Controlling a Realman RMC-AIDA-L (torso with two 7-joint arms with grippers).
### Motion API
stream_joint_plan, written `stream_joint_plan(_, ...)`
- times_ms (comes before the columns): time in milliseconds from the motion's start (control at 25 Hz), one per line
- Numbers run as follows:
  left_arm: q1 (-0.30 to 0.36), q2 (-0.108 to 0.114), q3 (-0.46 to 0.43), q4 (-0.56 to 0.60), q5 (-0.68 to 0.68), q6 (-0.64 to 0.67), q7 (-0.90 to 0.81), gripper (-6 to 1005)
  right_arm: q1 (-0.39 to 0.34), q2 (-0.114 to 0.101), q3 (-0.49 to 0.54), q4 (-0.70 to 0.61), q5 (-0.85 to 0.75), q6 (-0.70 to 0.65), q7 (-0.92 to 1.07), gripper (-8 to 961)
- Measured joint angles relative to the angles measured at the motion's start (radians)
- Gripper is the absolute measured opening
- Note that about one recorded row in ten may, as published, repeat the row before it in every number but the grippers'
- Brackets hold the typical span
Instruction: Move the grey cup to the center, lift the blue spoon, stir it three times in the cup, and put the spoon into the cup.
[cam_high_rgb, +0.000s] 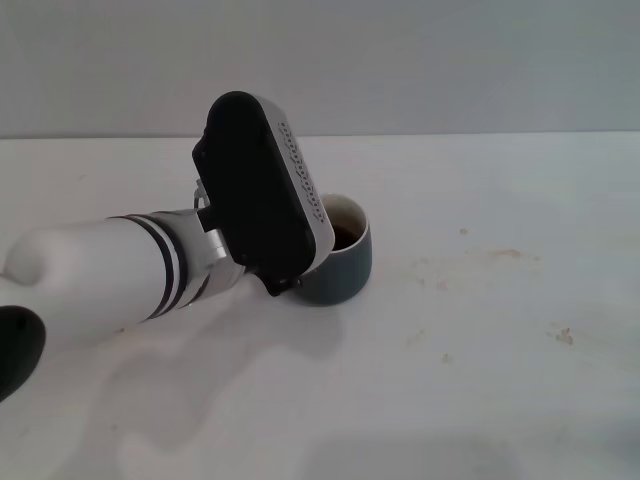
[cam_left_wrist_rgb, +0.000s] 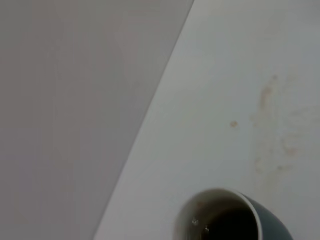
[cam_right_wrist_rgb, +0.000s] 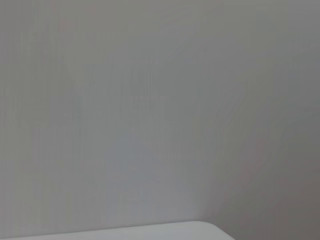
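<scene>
The grey cup (cam_high_rgb: 345, 262) stands on the white table near the middle of the head view, dark liquid showing inside its pale rim. My left arm reaches in from the left, and its black gripper (cam_high_rgb: 280, 270) housing leans over the cup's left side and hides that part of it. In the left wrist view the cup (cam_left_wrist_rgb: 225, 217) shows close up, with its pale inside and dark liquid. The blue spoon is out of view. My right gripper shows in no view.
The white table (cam_high_rgb: 450, 380) runs back to a grey wall (cam_high_rgb: 450, 60). Faint brownish stains (cam_high_rgb: 490, 260) mark the tabletop to the right of the cup. The right wrist view holds only wall and a strip of table edge (cam_right_wrist_rgb: 125, 232).
</scene>
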Motion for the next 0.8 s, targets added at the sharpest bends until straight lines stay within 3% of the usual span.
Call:
stream_joint_plan(160, 0.036, 0.001, -0.006, -0.028, -0.001, 0.072, 0.0, 556, 0.001, 0.0, 0.0, 0.0, 0.0, 0.0, 0.0, -2)
stream_joint_plan(200, 0.087, 0.001, -0.01, -0.06, -0.004, 0.19, 0.0, 556, 0.001, 0.0, 0.0, 0.0, 0.0, 0.0, -0.001, -2)
stream_joint_plan(240, 0.087, 0.001, -0.01, -0.06, -0.004, 0.19, 0.0, 556, 0.001, 0.0, 0.0, 0.0, 0.0, 0.0, -0.001, -2)
stream_joint_plan(360, 0.168, 0.003, -0.012, -0.083, -0.026, 0.432, -0.006, 556, 0.002, 0.0, 0.0, 0.0, 0.0, 0.0, -0.001, -1)
stream_joint_plan(400, 0.213, 0.005, -0.01, -0.08, -0.058, 0.602, -0.012, 556, 0.003, 0.0, 0.0, 0.0, 0.0, 0.0, -0.001, -1)
stream_joint_plan(440, 0.213, 0.005, -0.01, -0.08, -0.058, 0.602, -0.012, 556, 0.003, 0.0, 0.0, 0.0, 0.0, 0.0, -0.001, -1)
stream_joint_plan(520, 0.244, 0.006, -0.008, -0.059, -0.103, 0.757, -0.017, 556, 0.003, 0.0, 0.0, 0.002, 0.0, 0.0, -0.001, -1)
stream_joint_plan(560, 0.26, 0.006, -0.006, -0.042, -0.129, 0.836, -0.024, 556, 0.003, 0.0, 0.0, 0.002, 0.0, 0.0, -0.001, -1)
stream_joint_plan(600, 0.289, 0.008, 0.003, 0.005, -0.167, 1.015, -0.062, 556, 0.004, 0.0, 0.0, 0.003, 0.0, 0.0, -0.001, -1)
stream_joint_plan(640, 0.289, 0.008, 0.003, 0.005, -0.167, 1.015, -0.062, 556, 0.004, 0.0, 0.0, 0.003, 0.0, 0.0, -0.001, -1)
stream_joint_plan(800, 0.336, 0.01, 0.027, 0.156, -0.164, 1.419, -0.21, 556, 0.005, 0.0, 0.0, 0.004, 0.0, 0.0, -0.001, -2)
